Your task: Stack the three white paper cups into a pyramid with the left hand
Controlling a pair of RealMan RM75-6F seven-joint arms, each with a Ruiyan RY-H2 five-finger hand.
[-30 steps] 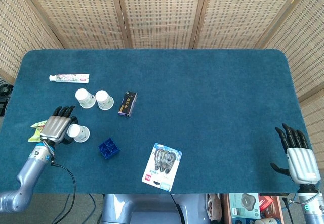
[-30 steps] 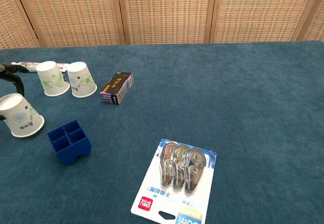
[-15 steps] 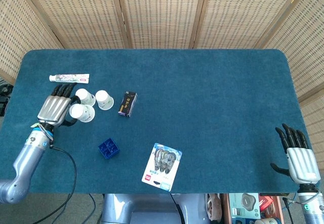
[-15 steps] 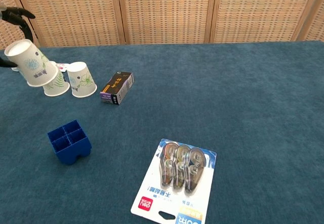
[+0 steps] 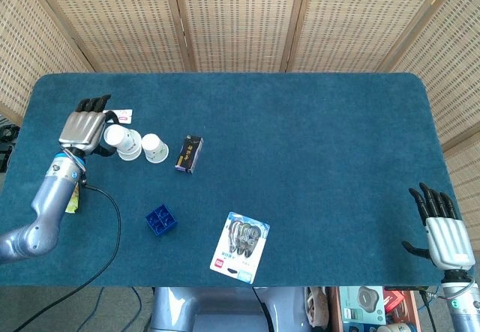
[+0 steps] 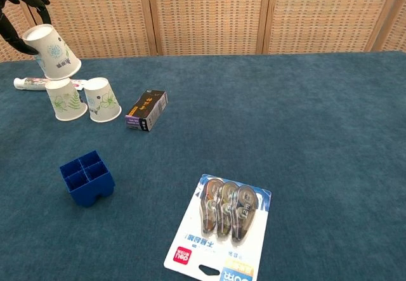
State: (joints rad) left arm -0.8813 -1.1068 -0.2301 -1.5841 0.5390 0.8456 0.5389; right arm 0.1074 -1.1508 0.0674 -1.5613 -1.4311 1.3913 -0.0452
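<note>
Left hand (image 5: 84, 127): grips the third paper cup (image 6: 52, 51), now raised off the desk (image 5: 315, 145) and held tilted above the two base cups (image 6: 84, 99), at ten o'clock of the blue tray (image 6: 87, 177); earlier it stood lower. Right hand (image 5: 442, 231): empty, fingers spread, unmoved at the desk's near right corner.

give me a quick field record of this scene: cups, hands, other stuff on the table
held cup: white paper cup gripped by the left robot hand, tilted, above the left base cup
base cups: two upside-down cups side by side on the blue table
pyramid: top cup not yet released
right robot hand: open, at the table's near right edge
other items: toothpaste tube, dark box, blue tray, correction tape pack
</note>
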